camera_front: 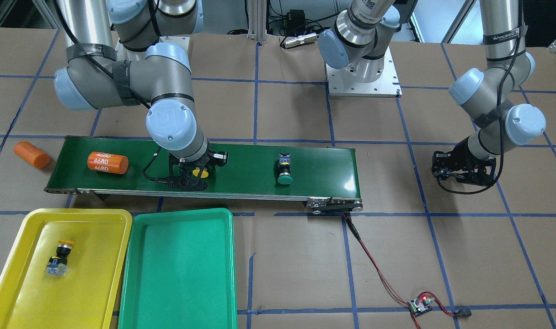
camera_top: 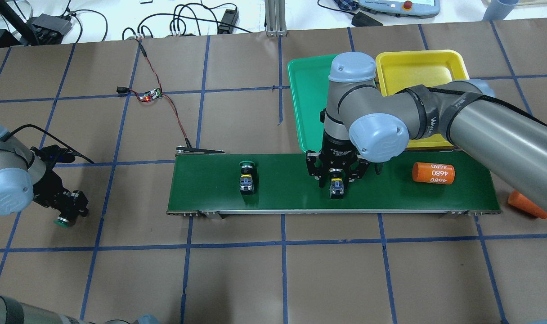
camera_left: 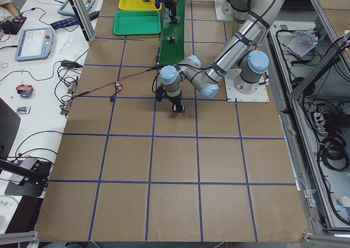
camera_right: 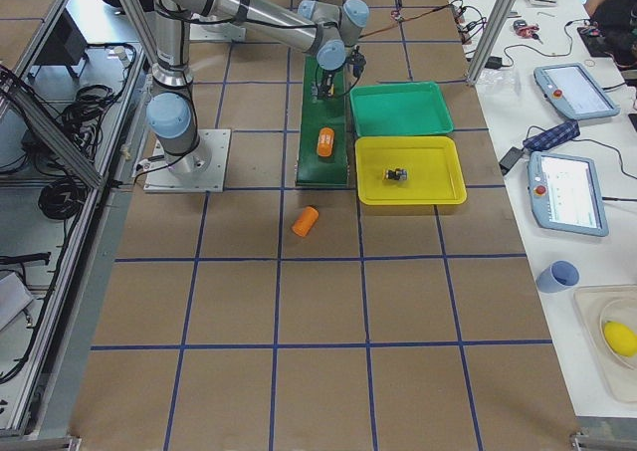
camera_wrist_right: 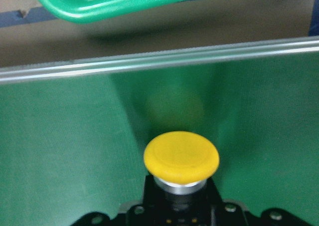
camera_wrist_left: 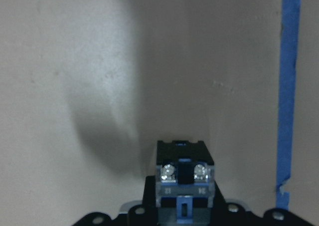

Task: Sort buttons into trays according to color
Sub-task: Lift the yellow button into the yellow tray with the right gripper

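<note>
Worktop point(camera_front: 305, 274) carries the belt point(camera_front: 246, 160), with the yellow tray point(camera_front: 90, 278) and green tray point(camera_front: 182, 274) side by side just beyond its far edge from the robot.

Right tool point(camera_top: 337, 179) is down at the belt, pinching a yellow button point(camera_wrist_right: 181, 156) by its body, cap pointing towards the trays; whether the button is clear of the belt cannot be told. Left tool point(camera_top: 71, 209) hangs over bare worktop well apart from belt and trays, pressed onto a green button point(camera_top: 63, 221).

A second green button point(camera_front: 285, 172) lies on the belt, untouched; a second yellow button point(camera_front: 61, 258) lies in the yellow tray; no button shows in the green tray.

Judgement: the step in hand is the pick of the last yellow button. Next move calls for a straight lift, a short carry over the green tray to the yellow one, and a low release so the round cap does not roll. The left arm's green button faces a long carry to the green tray.
</note>
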`<state>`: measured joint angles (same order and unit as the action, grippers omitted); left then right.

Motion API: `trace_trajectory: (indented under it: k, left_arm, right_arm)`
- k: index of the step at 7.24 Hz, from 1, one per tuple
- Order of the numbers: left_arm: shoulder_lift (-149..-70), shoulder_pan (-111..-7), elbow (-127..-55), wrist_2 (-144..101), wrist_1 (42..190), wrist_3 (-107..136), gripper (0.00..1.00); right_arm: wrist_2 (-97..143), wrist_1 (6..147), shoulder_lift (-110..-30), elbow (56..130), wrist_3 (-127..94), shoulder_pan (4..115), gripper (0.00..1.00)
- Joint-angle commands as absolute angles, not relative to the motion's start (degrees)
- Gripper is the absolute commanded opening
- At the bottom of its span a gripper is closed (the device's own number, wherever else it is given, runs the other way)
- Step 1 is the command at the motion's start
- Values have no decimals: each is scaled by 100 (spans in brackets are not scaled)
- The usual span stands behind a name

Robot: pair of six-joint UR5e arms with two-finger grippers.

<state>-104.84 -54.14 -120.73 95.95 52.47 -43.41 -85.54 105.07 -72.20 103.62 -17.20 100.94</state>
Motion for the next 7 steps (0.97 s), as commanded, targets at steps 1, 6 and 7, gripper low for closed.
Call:
trace_trajectory:
  k: [1, 6, 7]
  left_arm:
    - [-9978, -5938, -12006, 9284, 5815, -3679, 0]
    - [-9097, -8134, -11980, 8209, 6346, -550, 0]
    - [-9088, -8530, -11988, 8200, 6311, 186, 0]
  right_arm:
    - [-8631, 10425, -7443, 10109, -1688, 10002, 0]
    - [-9681, 11324, -6921, 9352, -453, 8729, 0]
    - [-9738, 11703, -6621, 9352, -387, 8658, 0]
